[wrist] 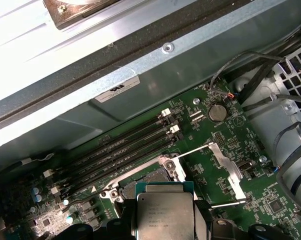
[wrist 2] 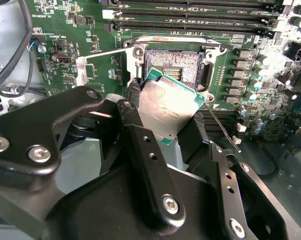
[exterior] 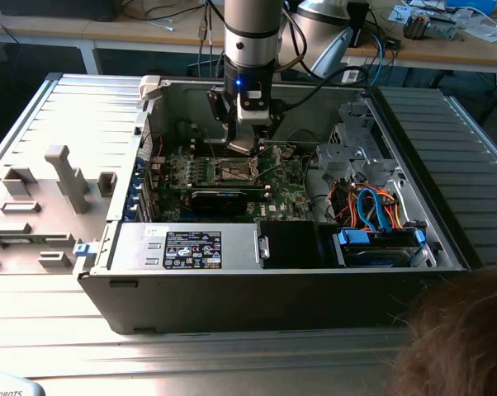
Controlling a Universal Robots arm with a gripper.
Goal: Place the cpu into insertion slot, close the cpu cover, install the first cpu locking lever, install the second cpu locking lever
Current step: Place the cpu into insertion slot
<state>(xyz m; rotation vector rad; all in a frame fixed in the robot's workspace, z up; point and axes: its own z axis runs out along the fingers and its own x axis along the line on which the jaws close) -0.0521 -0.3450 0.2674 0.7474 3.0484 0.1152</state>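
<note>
Starting at the exterior view's left: grey blocks [exterior: 67, 177] sit on the bare metal tabletop [exterior: 67, 330]. Just beside them is the open case [exterior: 232, 301], lying on its side with plenty packed inside. At the near wall is the power supply [exterior: 191, 246]. Behind it lies the green board [exterior: 294, 190], with a long black card [exterior: 224, 200] standing across it.

Over the middle of the board the arm hangs straight down, and the pincer [exterior: 244, 147] is right above the slot [exterior: 232, 172]. In the second wrist view the pincer [wrist 2: 168, 112] is clamped on the cpu [wrist 2: 163, 102], one finger on each side of the chip. The cpu is tilted, silver top up, and covers the near edge of the slot [wrist 2: 178, 64]. I cannot tell whether it touches. The slot's contact field is bare, with no chip seated in it.

The cover [wrist 2: 83, 70] is swung open, out to one side of the slot. In the first wrist view, the cover [wrist: 228, 167] is beside the cpu [wrist: 165, 215], with the memory slots [wrist: 115, 150] beyond the socket.

Further to the exterior view's right, the case holds a tangle of orange and blue cables [exterior: 372, 206]. Past them a blue-fronted drive bay [exterior: 381, 243] sits in the corner. A person's hair [exterior: 463, 338] fills the near right corner.
</note>
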